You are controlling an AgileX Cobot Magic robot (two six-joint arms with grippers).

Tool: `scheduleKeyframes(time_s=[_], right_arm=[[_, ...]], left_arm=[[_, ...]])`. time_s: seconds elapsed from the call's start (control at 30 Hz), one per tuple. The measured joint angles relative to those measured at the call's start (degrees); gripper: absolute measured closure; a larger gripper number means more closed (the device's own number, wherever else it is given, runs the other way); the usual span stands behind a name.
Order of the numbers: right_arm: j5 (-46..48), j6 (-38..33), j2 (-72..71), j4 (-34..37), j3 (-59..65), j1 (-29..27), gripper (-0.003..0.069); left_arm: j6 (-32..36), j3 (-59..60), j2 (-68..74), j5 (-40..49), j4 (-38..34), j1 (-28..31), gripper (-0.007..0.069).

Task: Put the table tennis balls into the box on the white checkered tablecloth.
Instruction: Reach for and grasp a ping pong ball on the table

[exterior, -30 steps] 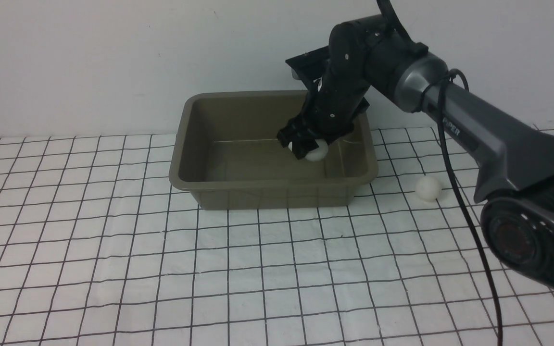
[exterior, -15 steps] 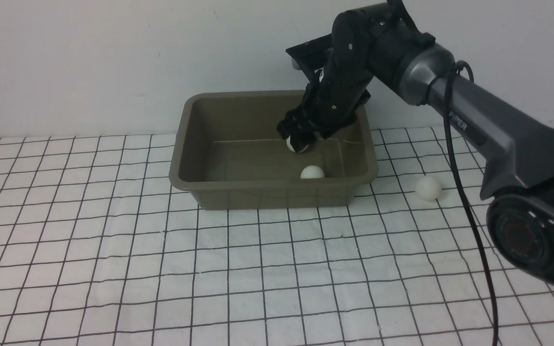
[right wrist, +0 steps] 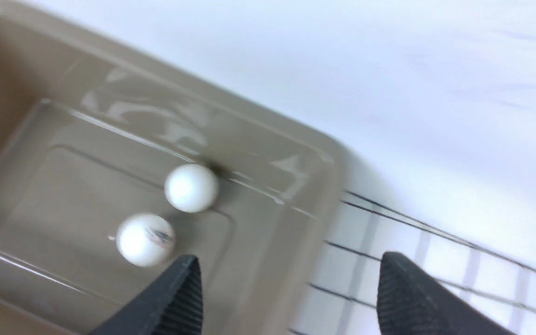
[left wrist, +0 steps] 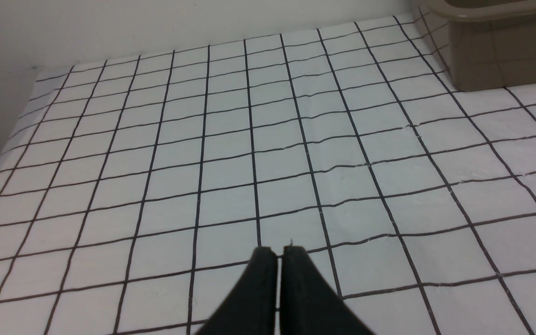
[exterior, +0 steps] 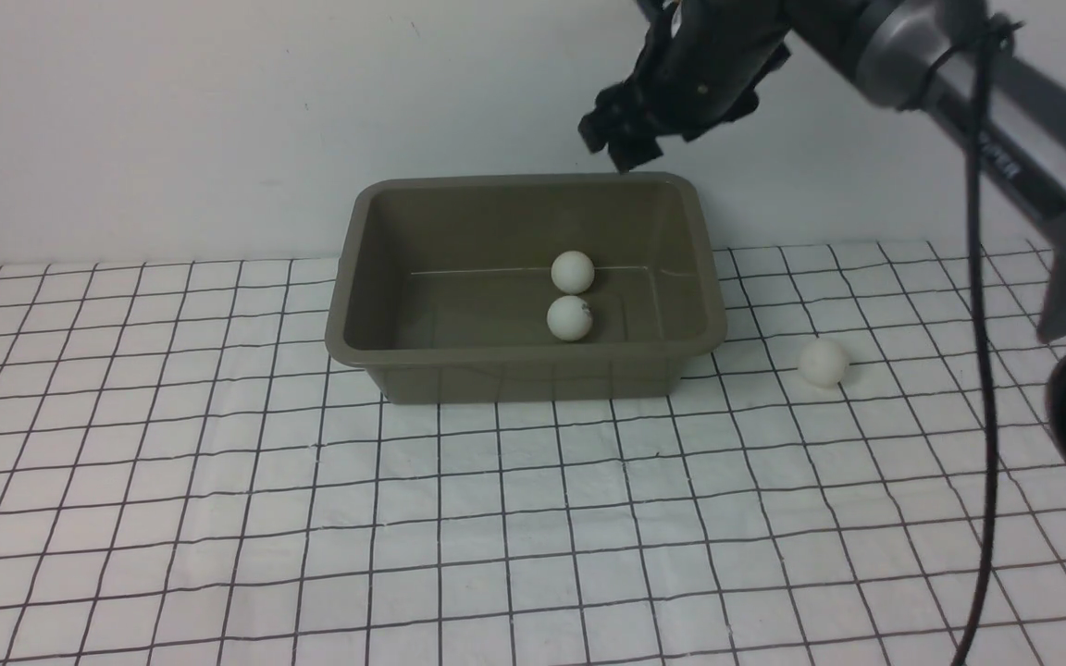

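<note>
Box (exterior: pixel 524 370) holds 2 table tennis balls: far ball (exterior: pixel 573 272) at 12 o'clock of near ball (exterior: pixel 570 317), just beside it; near ball shows dark print. Ball 3 (exterior: pixel 823 362) on white checkered tablecloth (exterior: pixel 496 518), 3 o'clock of box, apart from it. Right gripper (exterior: pixel 621 141) above box's 1 o'clock corner, jaws spread wide, empty. Left gripper (left wrist: pixel 279 253) over the cloth, fingers pressed together, nothing between.

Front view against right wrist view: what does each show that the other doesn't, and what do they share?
Front only: a third small white table tennis ball lying on the white checkered tablecloth, right of the olive-grey plastic tub and outside it. Right wrist only: the right gripper's jaws close up, wide apart with nothing between them. Both: the tub holding two white balls, a plain rear ball and a marked front ball.
</note>
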Motion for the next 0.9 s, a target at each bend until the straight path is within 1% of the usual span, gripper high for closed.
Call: scheduleKeyframes(time_s=[0.17, 0.43, 0.57, 0.7, 0.9], right_arm=[[0.1, 0.0, -5.3, 0.0, 12.0, -4.4, 0.0198], [-0.1, 0.0, -6.7, 0.2, 23.1, -7.3, 0.0198], [-0.1, 0.0, -6.7, 0.2, 29.9, -7.5, 0.0198], [-0.4, 0.0, -6.7, 0.2, 33.5, -7.5, 0.0198], [-5.0, 0.0, -6.7, 1.1, 37.4, -7.5, 0.0198]], left_arm=[[0.0, 0.0, 0.0, 0.0, 0.0, 0.0, 0.0629], [0.0, 0.0, 0.0, 0.0, 0.0, 0.0, 0.0629], [0.0, 0.0, 0.0, 0.0, 0.0, 0.0, 0.0629], [0.0, 0.0, 0.0, 0.0, 0.0, 0.0, 0.0629], [0.0, 0.0, 0.0, 0.0, 0.0, 0.0, 0.0629]])
